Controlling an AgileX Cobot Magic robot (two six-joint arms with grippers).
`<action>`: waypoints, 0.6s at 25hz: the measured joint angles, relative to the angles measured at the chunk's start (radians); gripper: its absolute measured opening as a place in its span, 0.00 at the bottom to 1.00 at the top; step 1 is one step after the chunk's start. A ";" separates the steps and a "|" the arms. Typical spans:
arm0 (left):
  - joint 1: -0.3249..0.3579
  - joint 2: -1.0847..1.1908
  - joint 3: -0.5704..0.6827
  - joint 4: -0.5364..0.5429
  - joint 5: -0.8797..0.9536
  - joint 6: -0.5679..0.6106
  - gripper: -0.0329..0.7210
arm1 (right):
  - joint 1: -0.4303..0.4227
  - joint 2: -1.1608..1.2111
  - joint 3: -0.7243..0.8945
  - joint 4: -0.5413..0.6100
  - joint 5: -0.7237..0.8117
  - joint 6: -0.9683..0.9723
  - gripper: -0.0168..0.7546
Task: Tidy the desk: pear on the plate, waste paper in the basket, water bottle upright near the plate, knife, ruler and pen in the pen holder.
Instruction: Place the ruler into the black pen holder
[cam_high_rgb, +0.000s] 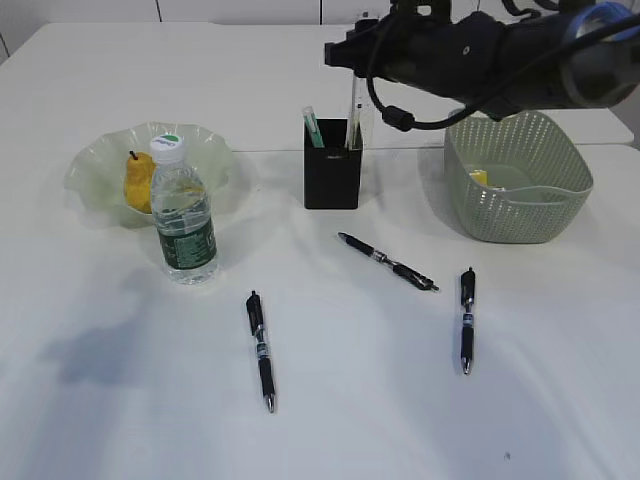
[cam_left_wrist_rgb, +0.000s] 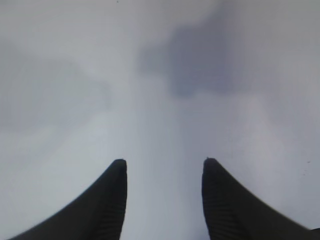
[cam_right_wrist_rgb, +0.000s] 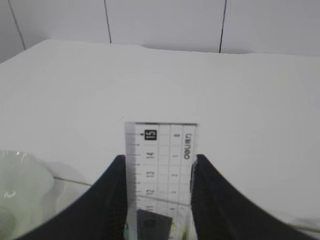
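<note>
My right gripper (cam_high_rgb: 357, 62) (cam_right_wrist_rgb: 159, 161) is shut on the clear ruler (cam_high_rgb: 356, 112) (cam_right_wrist_rgb: 160, 145), which stands upright with its lower end inside the black pen holder (cam_high_rgb: 332, 170). A green knife (cam_high_rgb: 313, 127) stands in the holder too. Three black pens lie on the table: one at the left (cam_high_rgb: 261, 350), one in the middle (cam_high_rgb: 388, 262), one at the right (cam_high_rgb: 467, 320). The yellow pear (cam_high_rgb: 138, 182) lies on the green plate (cam_high_rgb: 100, 160). The water bottle (cam_high_rgb: 184, 215) stands upright in front of the plate. My left gripper (cam_left_wrist_rgb: 164, 165) is open and empty over bare table.
The green basket (cam_high_rgb: 520, 195) stands at the right with yellow paper (cam_high_rgb: 480, 178) in it. My right arm reaches in from the upper right above the basket. The plate's rim shows at the lower left of the right wrist view (cam_right_wrist_rgb: 20, 190).
</note>
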 joint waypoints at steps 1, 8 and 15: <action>0.000 0.000 0.000 0.000 0.000 0.000 0.50 | -0.008 0.004 -0.005 -0.006 0.000 0.022 0.38; 0.000 0.000 0.000 0.000 -0.002 0.000 0.50 | -0.027 0.039 -0.066 -0.118 0.000 0.131 0.38; 0.000 0.000 0.000 0.000 -0.002 0.000 0.50 | -0.027 0.074 -0.124 -0.236 0.000 0.220 0.38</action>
